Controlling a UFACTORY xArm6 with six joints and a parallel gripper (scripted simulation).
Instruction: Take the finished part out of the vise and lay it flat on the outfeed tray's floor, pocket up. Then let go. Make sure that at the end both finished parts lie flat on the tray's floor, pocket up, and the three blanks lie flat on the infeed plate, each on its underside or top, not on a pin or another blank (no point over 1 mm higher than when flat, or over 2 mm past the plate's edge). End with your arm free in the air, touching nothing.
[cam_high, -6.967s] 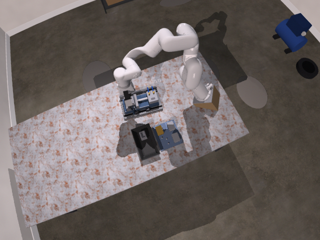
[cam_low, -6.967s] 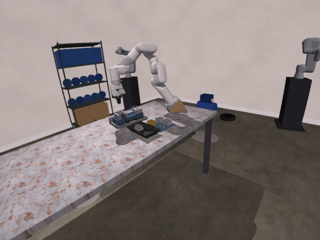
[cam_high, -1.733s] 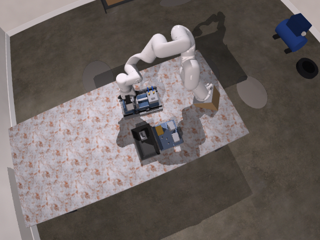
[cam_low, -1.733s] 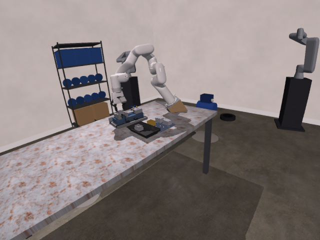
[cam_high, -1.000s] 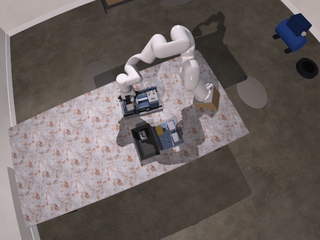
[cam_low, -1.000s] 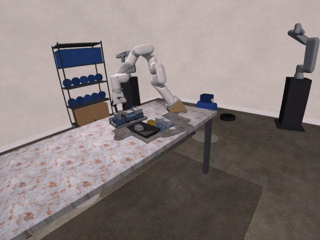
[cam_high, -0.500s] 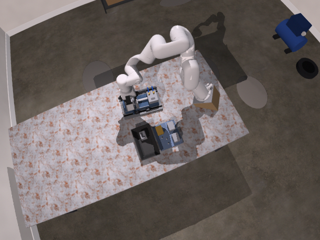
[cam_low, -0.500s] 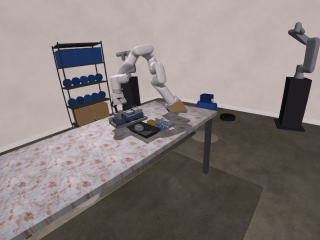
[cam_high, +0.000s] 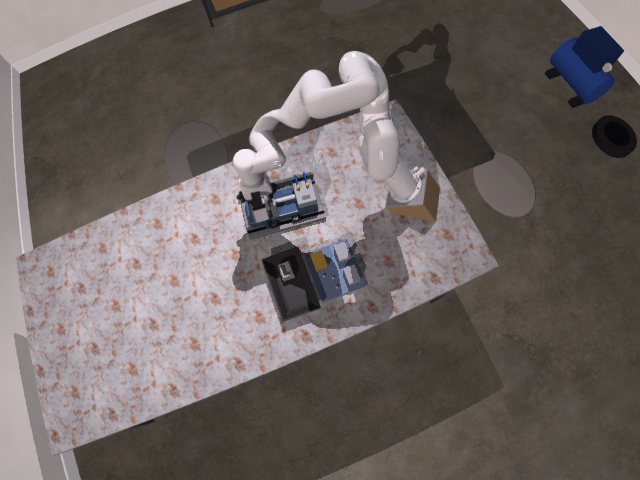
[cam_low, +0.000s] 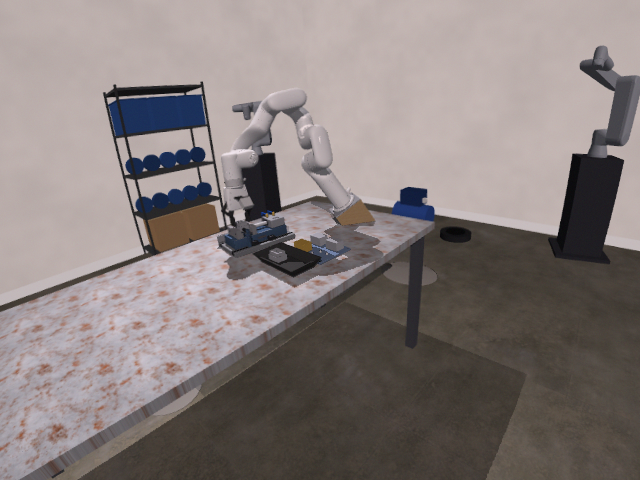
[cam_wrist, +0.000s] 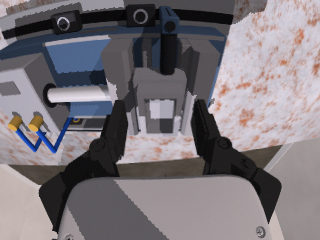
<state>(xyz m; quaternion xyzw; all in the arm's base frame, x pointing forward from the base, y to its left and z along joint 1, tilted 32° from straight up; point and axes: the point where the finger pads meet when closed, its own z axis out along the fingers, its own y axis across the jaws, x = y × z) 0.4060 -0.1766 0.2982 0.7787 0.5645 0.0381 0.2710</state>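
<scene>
The finished part (cam_wrist: 159, 94) is a grey block with a square pocket facing up. It sits in the blue and grey vise (cam_high: 281, 204), which also shows in the exterior view (cam_low: 255, 235). My gripper (cam_wrist: 159, 111) is open right over the part, with one black finger on each side of it and a small gap at both. In the overhead view the gripper (cam_high: 254, 198) is at the vise's left end. The black outfeed tray (cam_high: 290, 288) lies in front of the vise and holds a small grey block (cam_high: 283, 269) at its far end.
A blue fixture plate (cam_high: 336, 271) with a tan block and grey blocks lies right of the tray. The vise has a white handle bar (cam_wrist: 76, 95) and blue cables (cam_wrist: 40, 135) on its right. The arm's tan base block (cam_high: 416, 198) stands at the back right.
</scene>
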